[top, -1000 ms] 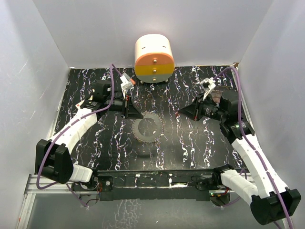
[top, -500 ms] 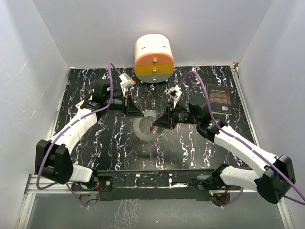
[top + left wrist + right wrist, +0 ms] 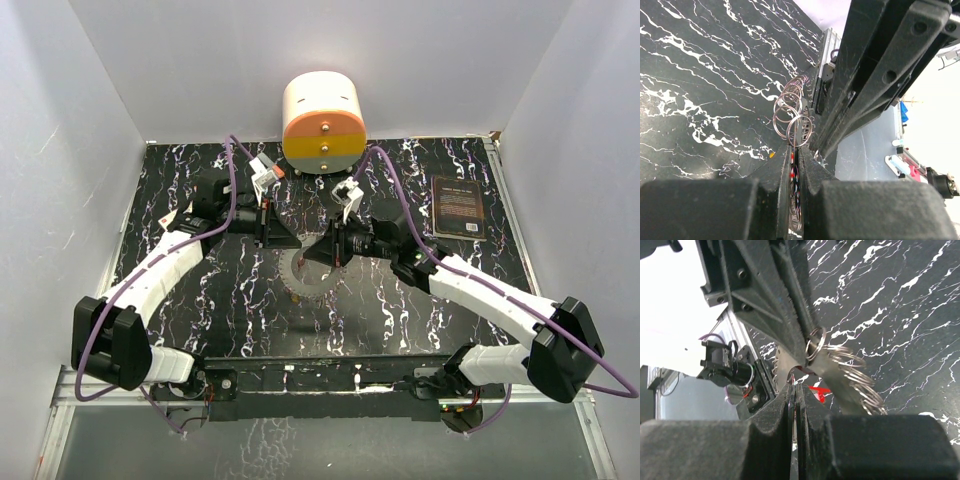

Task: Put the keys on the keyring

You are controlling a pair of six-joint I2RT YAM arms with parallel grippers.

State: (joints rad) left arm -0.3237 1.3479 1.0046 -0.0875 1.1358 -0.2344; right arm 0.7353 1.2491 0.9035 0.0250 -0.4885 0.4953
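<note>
The left claw (image 3: 796, 152) is squeezing the rim of the keyring (image 3: 837, 377) tight between its fingers and holding it up off the table (image 3: 200, 300). The right claw (image 3: 795, 386) is clenched too. It looks like it is pinching a red key (image 3: 818, 389) at its tips, right beside the ring's edge. The robot is hooking this key on. Next, the right claw is going to need a tiny, careful push onto one little wire loop (image 3: 799, 131).
</note>
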